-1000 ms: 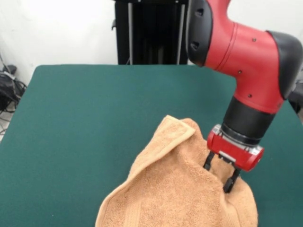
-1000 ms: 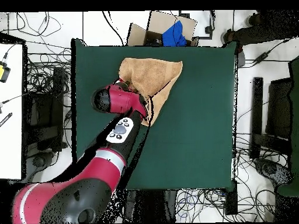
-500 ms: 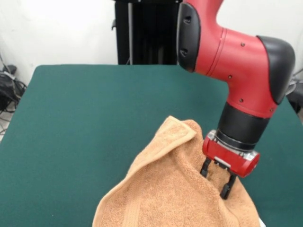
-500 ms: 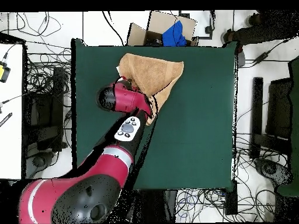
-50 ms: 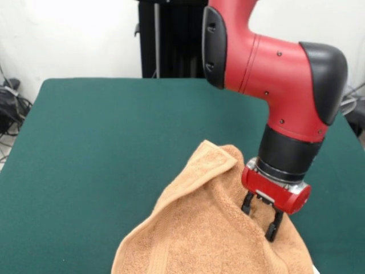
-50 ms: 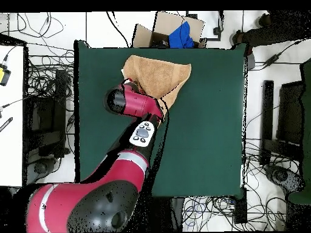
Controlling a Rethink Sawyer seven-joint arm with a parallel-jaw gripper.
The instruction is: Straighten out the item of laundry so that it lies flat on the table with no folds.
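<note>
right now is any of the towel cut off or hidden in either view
Front view: the towel runs off the bottom edge, and the gripper covers a small part. Overhead view: the whole towel is in frame, but the arm hides its lower-left part.

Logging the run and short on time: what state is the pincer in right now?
Pincer: open, two black fingers spread apart, tips down on the peach-orange terry-cloth towel; not clamped on it.

White wall (image 5: 68, 34), black stand (image 5: 171, 37), cardboard box (image 6: 173, 30), tangled floor cables (image 6: 51, 91)
</note>
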